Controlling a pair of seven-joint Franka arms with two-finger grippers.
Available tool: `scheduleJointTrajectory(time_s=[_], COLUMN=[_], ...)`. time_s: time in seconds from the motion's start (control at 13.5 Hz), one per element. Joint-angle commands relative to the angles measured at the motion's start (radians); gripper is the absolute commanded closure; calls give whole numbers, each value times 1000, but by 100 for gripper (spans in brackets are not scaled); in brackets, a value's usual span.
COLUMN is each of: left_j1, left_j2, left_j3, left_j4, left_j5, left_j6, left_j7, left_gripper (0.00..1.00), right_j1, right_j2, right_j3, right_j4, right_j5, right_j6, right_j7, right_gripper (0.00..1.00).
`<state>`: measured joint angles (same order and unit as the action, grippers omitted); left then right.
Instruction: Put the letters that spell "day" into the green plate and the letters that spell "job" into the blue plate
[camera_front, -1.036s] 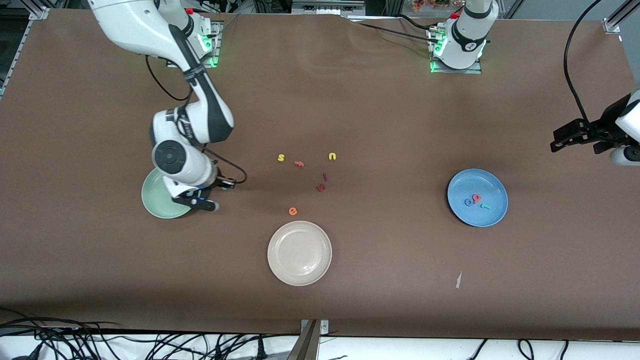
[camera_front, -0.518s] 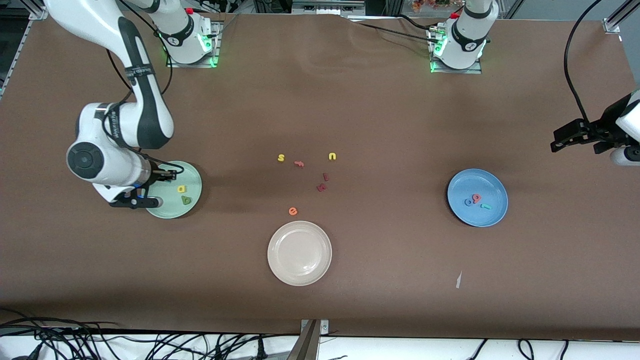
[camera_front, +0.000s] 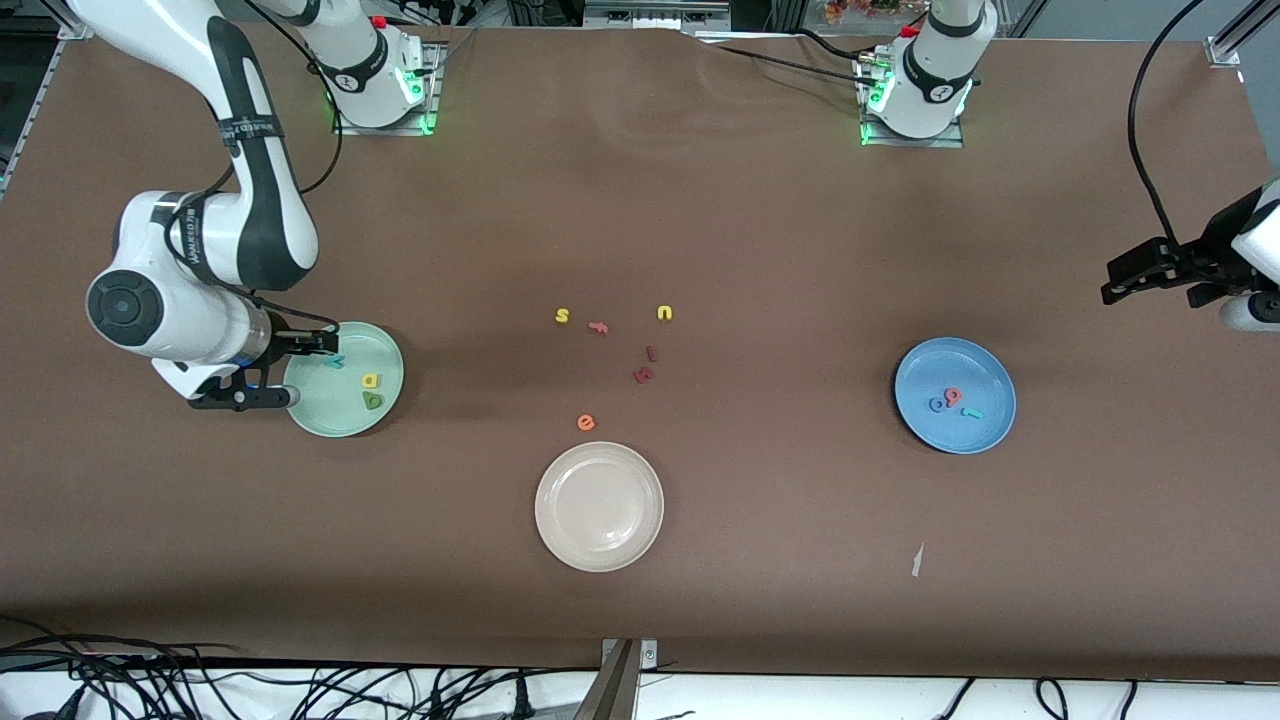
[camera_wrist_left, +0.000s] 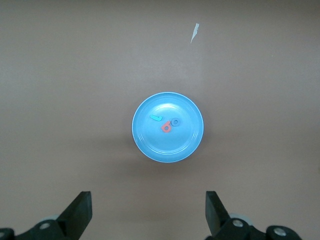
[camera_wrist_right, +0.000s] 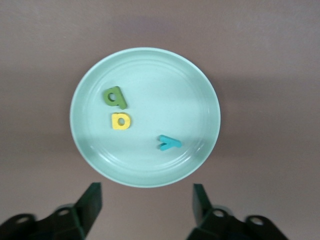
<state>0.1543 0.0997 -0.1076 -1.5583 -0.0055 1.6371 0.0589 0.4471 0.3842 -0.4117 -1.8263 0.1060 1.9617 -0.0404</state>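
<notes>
Table: brown surface, carrying everything listed below.

Right arm: reaching over the green plate's end of the table. Right gripper is hanging over the plate's edge, fingers standing apart, holding nothing.

Left arm: waiting at its own end of the table. Left gripper is hovering high, fingers spread wide and gripping nothing, looking down at the blue plate.

Green plate: sitting toward the right arm's end of the table. It is holding three letters, none touching: the yellow letter with a round bowl, the dark green letter just beside it, and the teal "y" lying apart from both.

Blue plate: sitting toward the left arm's end. It is holding the salmon-pink letter, the blue ring "o" close beside it, and the teal "j".

Cream-white plate: sitting nearest the front camera, between the other two plates.

Loose letters on the bare table, between the plates: yellow "s", salmon "f", yellow "u", two dark red letters, orange "e".
</notes>
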Motion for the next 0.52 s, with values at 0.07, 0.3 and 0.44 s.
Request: scheduleJointTrajectory(time_s=[0.07, 0.3, 0.44], left_j1=[7, 7, 7], left_j2=[-6, -6, -5], left_j3=[-3, -3, -1], left_j4=[3, 3, 3], left_j5=[-18, -18, -16], left_j6=[0, 0, 0], left_j7=[10, 10, 10], left_gripper=[0, 0, 0], right_j1=[-10, -2, -1], right_j2=[-7, -74, -151], right_j3=[-4, 4, 10], right_j4=[191, 245, 248], right_j5=[9, 6, -2], right_j6=[-182, -214, -219], right_j7=[0, 56, 56], right_gripper=[0, 0, 0])
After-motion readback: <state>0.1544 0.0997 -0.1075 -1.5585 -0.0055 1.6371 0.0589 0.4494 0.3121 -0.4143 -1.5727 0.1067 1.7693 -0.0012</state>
